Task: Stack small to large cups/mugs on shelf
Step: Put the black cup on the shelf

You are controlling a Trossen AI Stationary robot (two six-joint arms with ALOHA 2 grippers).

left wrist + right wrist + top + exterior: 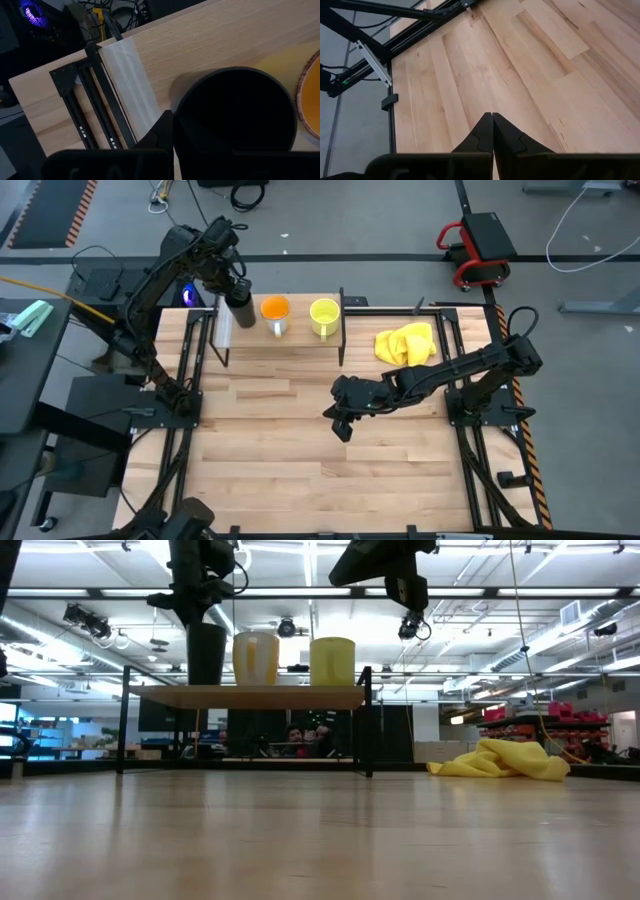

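Left hand (237,292) is over the left end of the shelf (300,340), at about 11 o'clock on the surface (300,450) in the high view. It is closed on the black cup (242,313); the left wrist view shows one dark finger (162,132) pressed against the cup's outer wall, with the open mouth facing the camera. The other finger is inside the cup's mouth, the wall pinched between the two. In the low view the cup's base appears to meet the shelf board, though contact cannot be confirmed from that angle.

Just beside the black cup, toward 3 o'clock, stands the orange mug (275,309), and next along the yellow mug (323,313). All three are upright in one row on the shelf, apart from each other.

Right hand (341,420) hangs above bare surface near centre, well apart from the shelf, fingers fully together and holding nothing (right wrist view). The yellow cloth (405,343) lies at about 2 o'clock, off the shelf.

Judgement: the step in hand is placing the black cup, the tallest, at the row's left end. Next move calls for opening the left hand and lifting straight up, clear of the rim, without tipping the cup or nudging the orange mug next to it. Risk: a dragging finger could topple the tall cup.
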